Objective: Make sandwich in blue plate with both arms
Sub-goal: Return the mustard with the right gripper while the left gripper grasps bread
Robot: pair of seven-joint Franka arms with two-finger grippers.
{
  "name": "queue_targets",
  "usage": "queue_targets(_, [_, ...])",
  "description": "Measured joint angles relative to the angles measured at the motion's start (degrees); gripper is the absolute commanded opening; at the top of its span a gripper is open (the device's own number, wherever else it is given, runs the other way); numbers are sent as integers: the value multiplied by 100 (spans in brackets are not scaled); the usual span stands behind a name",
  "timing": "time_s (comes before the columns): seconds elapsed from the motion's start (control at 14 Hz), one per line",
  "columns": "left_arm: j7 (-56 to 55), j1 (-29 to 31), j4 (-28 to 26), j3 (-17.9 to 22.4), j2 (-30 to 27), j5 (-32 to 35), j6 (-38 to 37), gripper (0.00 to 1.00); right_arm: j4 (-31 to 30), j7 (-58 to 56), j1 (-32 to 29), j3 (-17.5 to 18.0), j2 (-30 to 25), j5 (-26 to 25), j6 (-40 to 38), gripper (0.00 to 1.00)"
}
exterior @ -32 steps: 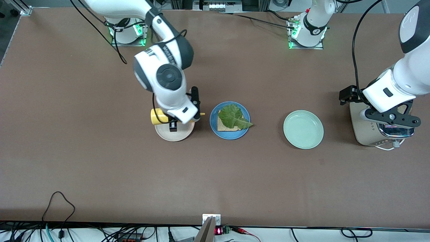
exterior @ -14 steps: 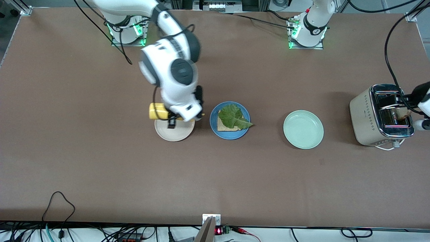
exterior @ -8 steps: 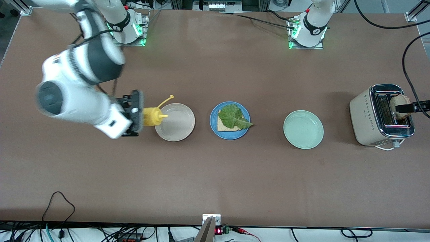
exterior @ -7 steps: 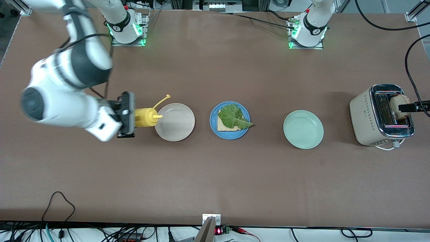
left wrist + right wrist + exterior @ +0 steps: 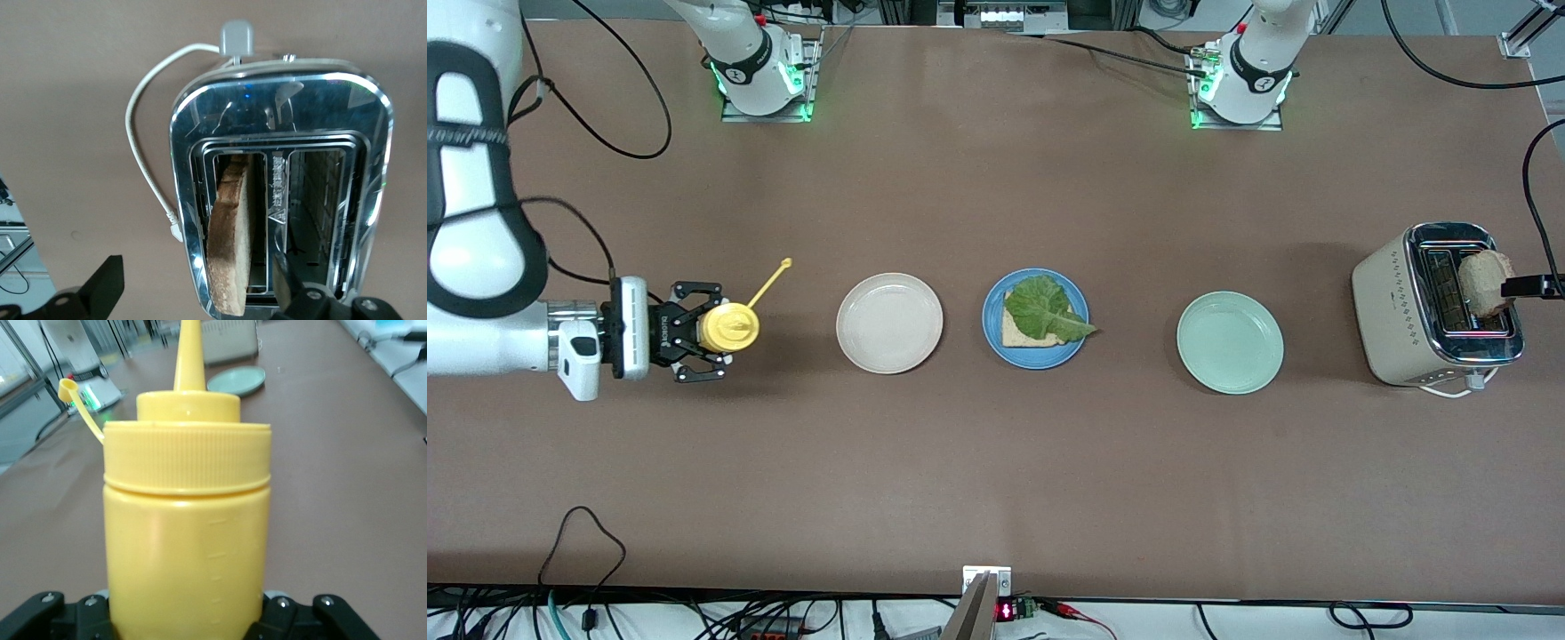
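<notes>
The sandwich (image 5: 1043, 313), one bread slice under lettuce, lies on the blue plate (image 5: 996, 331) mid-table; the second slice (image 5: 1481, 281), not yet gripped by the open left gripper (image 5: 1513, 286), stands in the toaster (image 5: 1405, 311) at the left arm's end; the right gripper (image 5: 694, 331) clamps the mustard bottle (image 5: 727, 326).

No readable text or brand anywhere. Red display (image 5: 1005, 611) at table edge nearest front camera glows, digits illegible. Small markings on toaster (image 5: 279, 193) between slots, too small to read.
</notes>
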Motion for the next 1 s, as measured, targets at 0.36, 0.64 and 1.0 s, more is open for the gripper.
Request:
queue_targets(0.36, [403, 30, -352, -56, -79, 0, 158, 38, -113, -2001, -651, 3, 1007, 938, -279, 12])
queue_targets(0.64, [596, 92, -523, -60, -94, -11, 213, 2, -105, -2947, -884, 7, 1793, 1415, -446, 13])
queue_targets(1.0, [680, 127, -548, -80, -194, -88, 27, 1, -56, -3258, -1081, 13, 2083, 1456, -490, 100])
